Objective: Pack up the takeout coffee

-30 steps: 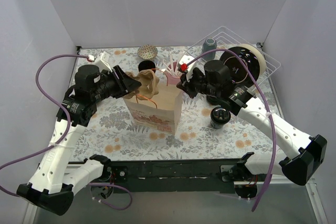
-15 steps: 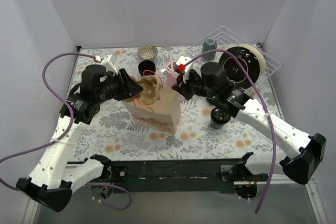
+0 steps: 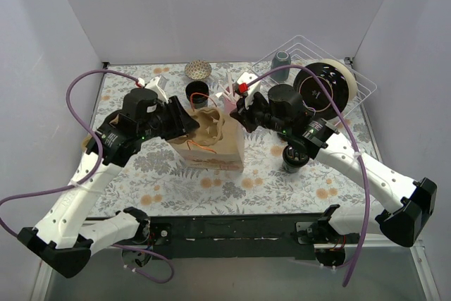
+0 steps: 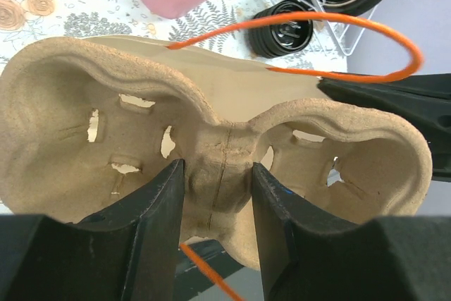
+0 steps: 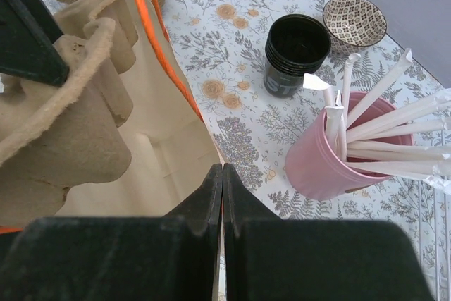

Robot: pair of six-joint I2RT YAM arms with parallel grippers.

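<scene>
Unmoved over the last second, the takeout coffee (image 3: 290, 161) stands upright on the counter (image 3: 317, 185), just right of the paper bag (image 3: 211, 149). It sits partly under the right forearm, and neither arm touches it. What has shifted is the left arm, which has swung the cup carrier (image 3: 206, 123) rightward and down onto the bag's mouth.

The coffee is a small black paper cup with a glossy lid. It is probably light if empty, and heavier and prone to slosh if filled. Its thin walls would likely buckle under a hard squeeze, and the slick lid could pop off. I would take it around the body just below the lid, gently, and keep it upright.

The left fingers (image 3: 187, 123) clamp the carrier's central ridge, one on each side. Both wells seen from the left wrist are empty. The right fingers (image 3: 238, 108) are pressed together, apparently pinching the bag's right rim to hold it open. Inside the bag, which has orange cord handles (image 4: 366, 33), the paper floor looks bare.

Behind it stand a lidless black cup (image 3: 197, 93), a pink cup (image 3: 229, 101) full of wrapped straws, and a patterned bowl (image 3: 199, 69). A wire rack (image 3: 352, 79) at the far right holds a grey-blue tumbler (image 3: 282, 58) and a round plate (image 3: 325, 84).
</scene>
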